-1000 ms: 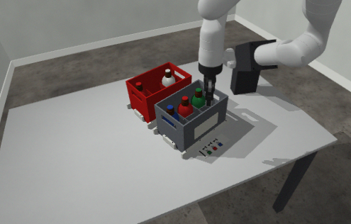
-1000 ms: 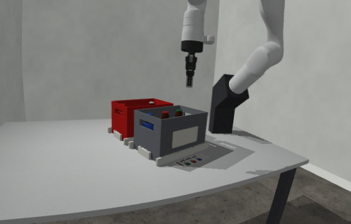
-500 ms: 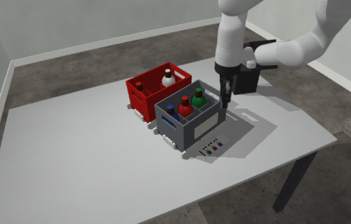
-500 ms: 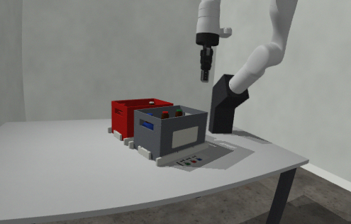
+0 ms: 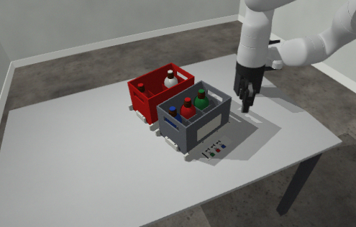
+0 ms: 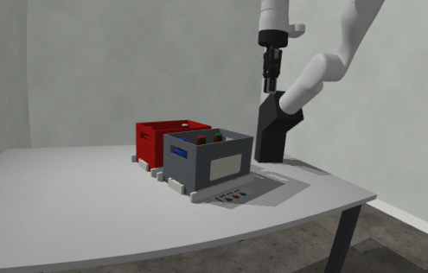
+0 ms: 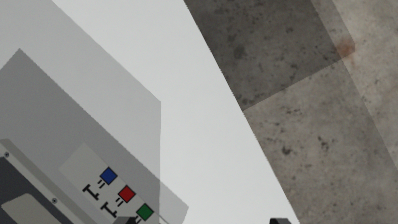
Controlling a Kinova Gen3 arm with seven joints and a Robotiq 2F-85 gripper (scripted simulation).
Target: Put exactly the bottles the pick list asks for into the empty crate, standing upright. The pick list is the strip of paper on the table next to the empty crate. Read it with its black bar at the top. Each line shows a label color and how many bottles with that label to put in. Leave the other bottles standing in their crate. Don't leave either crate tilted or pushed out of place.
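The grey crate (image 5: 193, 116) holds a blue-label bottle (image 5: 173, 114), a red-label bottle (image 5: 188, 108) and a green-label bottle (image 5: 201, 100), all upright. Behind it, the red crate (image 5: 160, 91) holds a white-label bottle (image 5: 170, 79) and another bottle (image 5: 141, 87) whose label is hidden. The pick list (image 5: 216, 148) lies in front of the grey crate. In the wrist view it (image 7: 107, 187) shows blue, red and green squares. My gripper (image 5: 246, 104) hangs high above the table to the right of the grey crate, open and empty. It also shows in the exterior view (image 6: 270, 88).
The arm's black base (image 6: 274, 130) stands on the table behind and to the right of the crates. White stop blocks (image 5: 172, 144) sit at the crates' feet. The table's top lies below the gripper, with floor beyond.
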